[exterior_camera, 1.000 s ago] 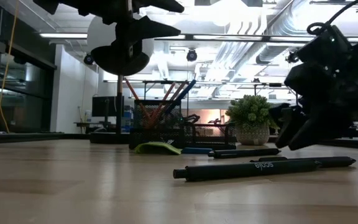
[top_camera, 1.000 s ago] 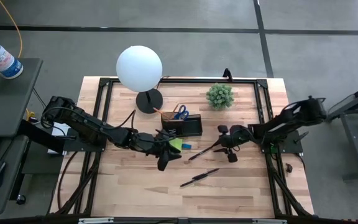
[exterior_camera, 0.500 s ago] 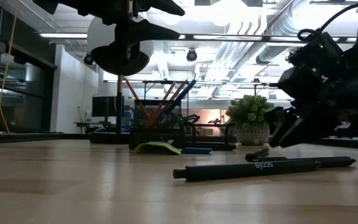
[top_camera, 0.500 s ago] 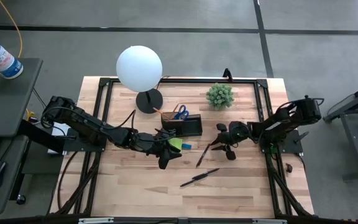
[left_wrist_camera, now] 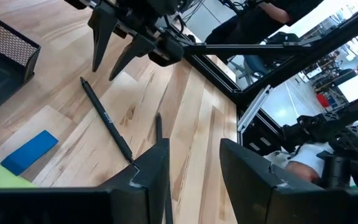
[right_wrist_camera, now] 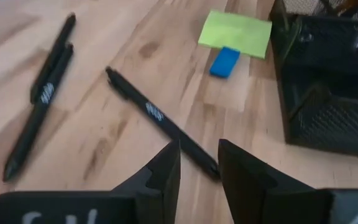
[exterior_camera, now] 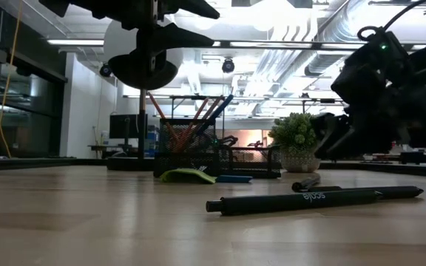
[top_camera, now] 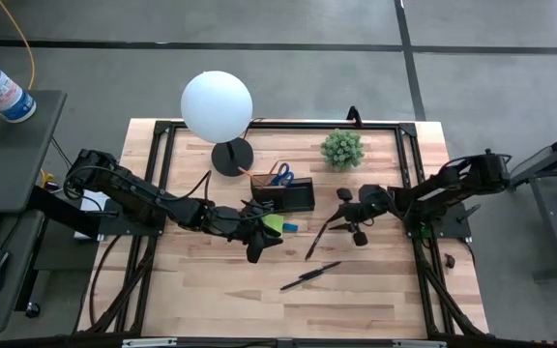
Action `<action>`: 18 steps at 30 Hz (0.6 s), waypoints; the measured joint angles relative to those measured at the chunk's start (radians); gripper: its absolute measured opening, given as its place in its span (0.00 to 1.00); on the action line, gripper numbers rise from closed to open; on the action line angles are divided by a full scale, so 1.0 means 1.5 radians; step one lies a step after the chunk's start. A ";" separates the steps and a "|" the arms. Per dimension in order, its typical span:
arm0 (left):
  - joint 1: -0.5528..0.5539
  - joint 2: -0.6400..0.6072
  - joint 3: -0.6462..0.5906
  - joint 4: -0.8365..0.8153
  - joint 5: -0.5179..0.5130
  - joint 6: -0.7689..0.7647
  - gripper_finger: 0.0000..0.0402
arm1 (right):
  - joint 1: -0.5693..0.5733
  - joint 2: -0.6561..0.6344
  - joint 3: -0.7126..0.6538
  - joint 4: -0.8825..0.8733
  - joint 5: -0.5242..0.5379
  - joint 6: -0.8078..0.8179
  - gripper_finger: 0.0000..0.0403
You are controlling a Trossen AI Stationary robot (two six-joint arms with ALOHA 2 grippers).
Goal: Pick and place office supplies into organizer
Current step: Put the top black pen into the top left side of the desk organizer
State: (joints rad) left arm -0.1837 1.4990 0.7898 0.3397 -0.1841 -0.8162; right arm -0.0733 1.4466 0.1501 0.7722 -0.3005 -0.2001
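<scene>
The organizer (top_camera: 283, 195), a dark mesh box, stands on the table (top_camera: 211, 290) near its far middle, just in front of the lamp's round base (top_camera: 231, 158); the right gripper (top_camera: 339, 224) hangs above a black pen (top_camera: 315, 242) that lies on the wood, its two fingers (right_wrist_camera: 160, 177) spread a little with nothing between them, and the pen's near end shows in the gap in the right wrist view; the left gripper (top_camera: 257, 235) sits beside the organizer's front left corner, fingers (left_wrist_camera: 148, 174) parted and empty, over the lime-green sticky-note pad (top_camera: 274, 224); a small blue block (top_camera: 289, 227) lies just beside that pad; nearer the table's front edge two more black pens (top_camera: 309, 275) lie side by side, overlapping along part of their length; in the organizer's tall left compartment stand orange and dark pencils (exterior_camera: 198, 118) and the blue-handled scissors (top_camera: 280, 175), while its lower right compartment looks dark, and its contents cannot be made out; a small potted plant (top_camera: 341, 149) stands to the organizer's right, well apart from the pens; the white globe lamp (top_camera: 217, 106) hides part of its own stem from above.
</scene>
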 joint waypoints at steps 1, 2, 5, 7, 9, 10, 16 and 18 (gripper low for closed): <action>0.000 0.000 0.000 0.000 0.000 0.000 0.32 | -0.004 0.000 0.000 -0.008 -0.001 -0.010 0.25; 0.000 0.000 0.000 0.000 0.000 0.000 0.32 | -0.009 0.000 0.000 -0.014 -0.002 -0.019 0.25; 0.000 0.000 0.000 -0.001 0.000 0.000 0.32 | -0.029 0.000 0.000 -0.017 -0.002 -0.027 0.25; 0.000 0.000 0.000 -0.001 0.000 0.001 0.32 | -0.044 0.000 0.005 -0.031 -0.006 -0.029 0.25; 0.000 0.000 0.000 -0.001 0.000 0.001 0.32 | -0.059 0.000 0.019 -0.058 -0.024 -0.031 0.25; 0.000 0.000 0.000 -0.001 0.000 0.001 0.32 | -0.066 0.000 0.026 -0.075 -0.037 -0.036 0.25; 0.000 0.000 0.000 -0.002 0.000 0.002 0.32 | -0.083 0.001 0.055 -0.136 -0.087 -0.070 0.25; 0.000 0.000 0.000 -0.002 0.000 0.002 0.32 | -0.083 0.007 0.055 -0.147 -0.090 -0.078 0.25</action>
State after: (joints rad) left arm -0.1833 1.4990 0.7898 0.3370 -0.1841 -0.8127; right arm -0.1982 1.4568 0.2333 0.5519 -0.4348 -0.3168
